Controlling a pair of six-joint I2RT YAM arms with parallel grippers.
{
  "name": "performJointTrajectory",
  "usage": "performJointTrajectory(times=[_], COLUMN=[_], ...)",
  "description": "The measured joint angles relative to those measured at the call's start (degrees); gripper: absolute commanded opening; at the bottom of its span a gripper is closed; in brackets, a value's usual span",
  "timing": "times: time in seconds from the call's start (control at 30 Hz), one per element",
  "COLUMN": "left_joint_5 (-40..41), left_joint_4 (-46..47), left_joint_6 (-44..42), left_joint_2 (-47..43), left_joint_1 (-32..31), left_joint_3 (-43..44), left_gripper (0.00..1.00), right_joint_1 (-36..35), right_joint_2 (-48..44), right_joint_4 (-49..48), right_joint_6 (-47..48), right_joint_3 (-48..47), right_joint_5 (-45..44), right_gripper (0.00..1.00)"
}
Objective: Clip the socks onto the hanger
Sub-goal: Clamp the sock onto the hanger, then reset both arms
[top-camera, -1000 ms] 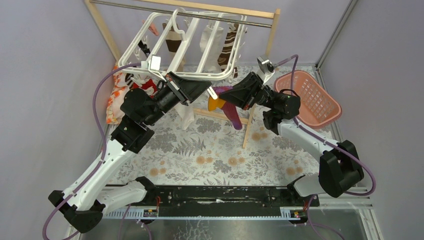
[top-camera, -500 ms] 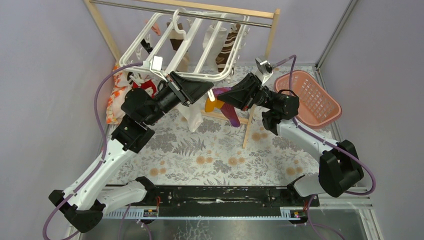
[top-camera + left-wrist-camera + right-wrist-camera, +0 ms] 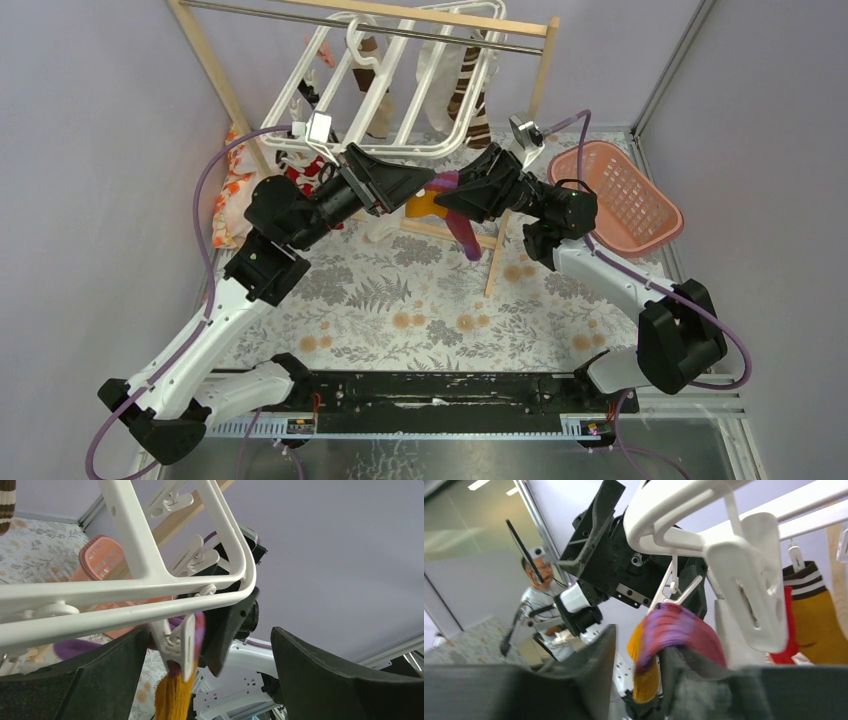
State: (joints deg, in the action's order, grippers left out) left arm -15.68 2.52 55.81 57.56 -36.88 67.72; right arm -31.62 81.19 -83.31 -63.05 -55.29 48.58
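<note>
Tilted steeper now, the hanger [image 3: 142,555] hangs above wide-spread, empty left fingers [image 3: 320,680]; right fingers [image 3: 589,680] release the purple sock [image 3: 676,630] beside a clip [image 3: 184,642]. Sway could carry that clip away.

In your right claw [image 3: 443,197], the sock [image 3: 465,232] shows purple banded with pink, its end mustard-orange. Above the claw your hanger [image 3: 400,80] is plain white, a brown-and-white striped sock [image 3: 466,90] beyond it. Right of the claw, the basket [image 3: 625,195] is salmon pink.
</note>
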Motion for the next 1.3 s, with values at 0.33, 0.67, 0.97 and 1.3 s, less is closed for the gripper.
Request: performJointTrajectory(times=[0.33, 0.67, 0.97, 1.3], left_joint_5=[5.81, 26.23, 29.88, 29.7], left_joint_4=[-9.62, -28.63, -30.71, -30.64], left_joint_6=[-5.07, -14.16, -17.88, -21.16], left_joint_2=[-1.57, -10.78, -15.5, -22.12], left_joint_1=[0.0, 0.0, 0.0, 0.0], left_joint_3=[0.09, 2.25, 1.27, -6.6], left_gripper=[0.99, 0.99, 0.99, 0.99], right_joint_1=[-0.17, -0.17, -0.28, -0.28], right_joint_2=[0.83, -1.86, -15.3, -29.62], right_joint_4=[1.46, 12.74, 38.95, 73.48], right_joint_6=[-0.13, 7.19, 24.57, 44.06], right_joint_3=[0.0, 6.25, 13.57, 9.55], right_joint_5=[0.17, -0.04, -8.87, -34.47], right_gripper=[0.79, 0.8, 0.79, 0.64])
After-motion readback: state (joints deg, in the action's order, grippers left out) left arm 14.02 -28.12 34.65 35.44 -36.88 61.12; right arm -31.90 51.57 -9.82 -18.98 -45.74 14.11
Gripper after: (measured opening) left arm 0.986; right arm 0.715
